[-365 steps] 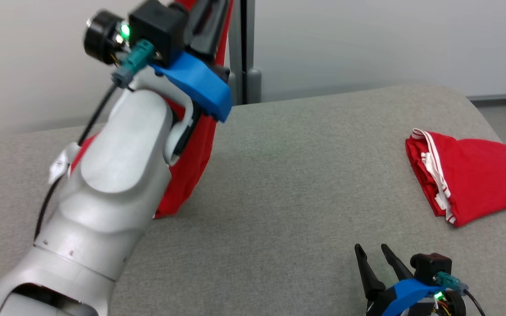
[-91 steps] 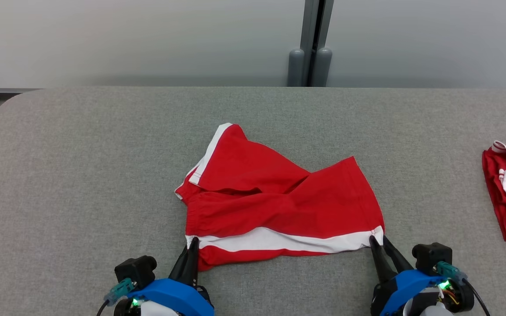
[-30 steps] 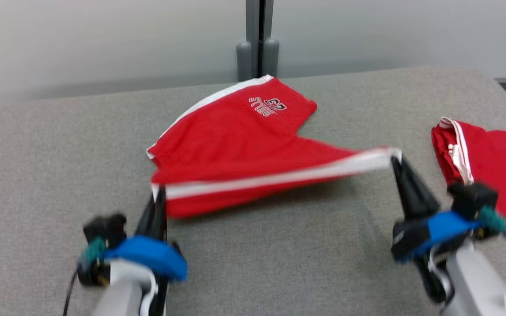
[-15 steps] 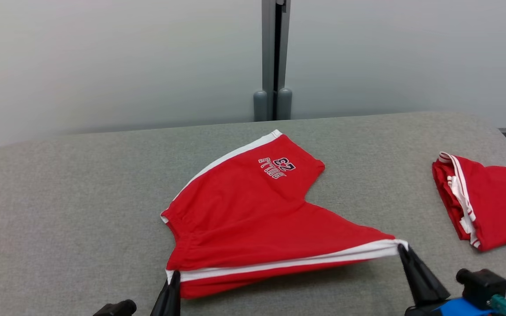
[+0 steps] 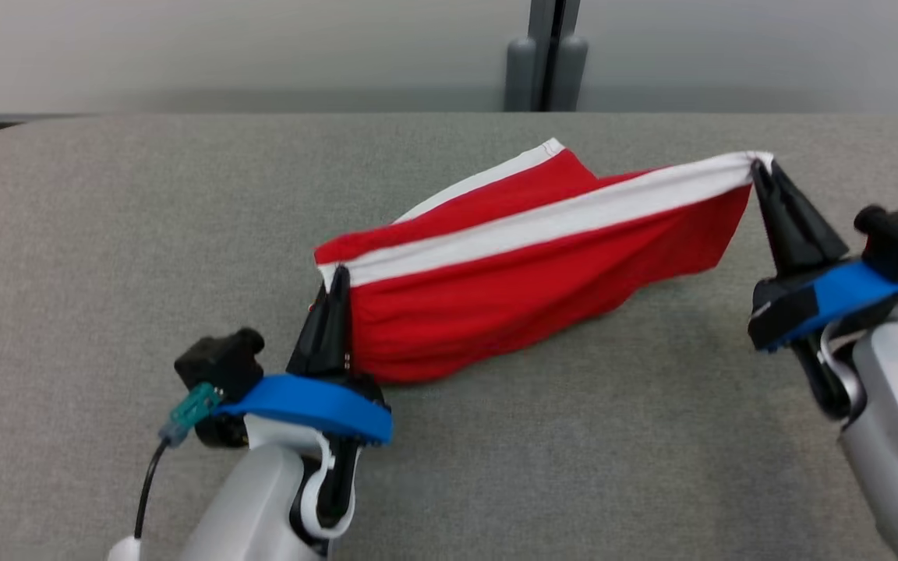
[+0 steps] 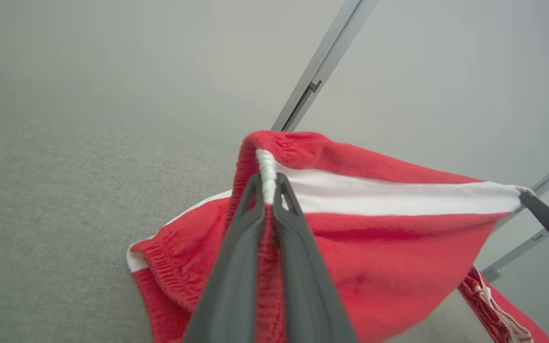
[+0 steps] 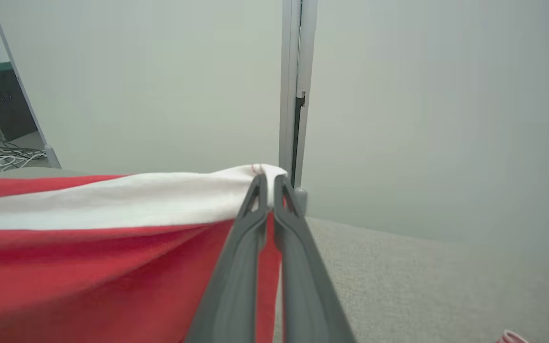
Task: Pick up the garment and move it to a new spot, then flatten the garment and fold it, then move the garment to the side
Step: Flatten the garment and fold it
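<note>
Garment (image 5: 527, 288): red shorts with a white side stripe, stretched between two pincers above the middle of the grey surface (image 5: 106, 234). The left pincer (image 5: 337, 271) is clenched on the gathered, elasticated end of the stripe; in the left wrist view its fingers (image 6: 236, 267) are pressed together, with white and red cloth pinched at the tips. The right pincer (image 5: 758, 164) grips the opposite end of the stripe, closer to the surface's far edge and right side. In the right wrist view its tips (image 7: 269, 183) meet on the white cloth. The stripe runs taut from one pincer to the other. Below it the red cloth sags, and its lowest fold appears to rest on the surface between the two arms. Another part of the shorts trails behind towards the far edge. A second red garment (image 6: 503, 312) lies towards the right edge. A grey post (image 5: 546, 54) stands behind the far edge.
</note>
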Robot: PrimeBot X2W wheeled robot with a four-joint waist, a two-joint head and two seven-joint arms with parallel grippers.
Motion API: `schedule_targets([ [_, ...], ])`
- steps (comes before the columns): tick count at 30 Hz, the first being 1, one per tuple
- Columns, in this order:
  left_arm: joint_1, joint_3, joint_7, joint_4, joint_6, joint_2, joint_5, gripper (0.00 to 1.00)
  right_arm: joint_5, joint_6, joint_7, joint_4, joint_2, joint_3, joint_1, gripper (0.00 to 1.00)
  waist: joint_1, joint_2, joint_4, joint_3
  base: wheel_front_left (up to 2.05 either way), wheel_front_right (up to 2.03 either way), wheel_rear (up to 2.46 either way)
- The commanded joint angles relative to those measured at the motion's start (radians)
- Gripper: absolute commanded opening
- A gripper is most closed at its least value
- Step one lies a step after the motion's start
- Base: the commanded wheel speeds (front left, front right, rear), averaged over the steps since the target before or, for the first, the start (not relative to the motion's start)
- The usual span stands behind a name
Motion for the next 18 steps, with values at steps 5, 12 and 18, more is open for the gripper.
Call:
schedule_targets([
  [5,-0.173,-0.049,-0.004,-0.006,0.096,0.002,-0.044,0.0,-0.033,0.0,-0.003,0.155,-0.045,0.035,-0.272,0.0,-0.0003,-0.0001,0.139,0.222,0.0,0.0,0.0],
  [12,-0.271,-0.092,-0.004,-0.024,0.14,0.0,-0.107,0.0,-0.066,0.0,-0.003,0.291,-0.067,0.111,-0.467,0.0,-0.0003,-0.0001,0.186,0.335,0.0,0.0,0.0],
  [18,-0.29,-0.14,-0.003,-0.023,0.151,0.001,-0.145,0.0,-0.07,0.0,-0.003,0.361,-0.05,0.132,-0.535,1.0,-0.0003,-0.0001,0.2,0.369,0.0,0.0,0.0],
])
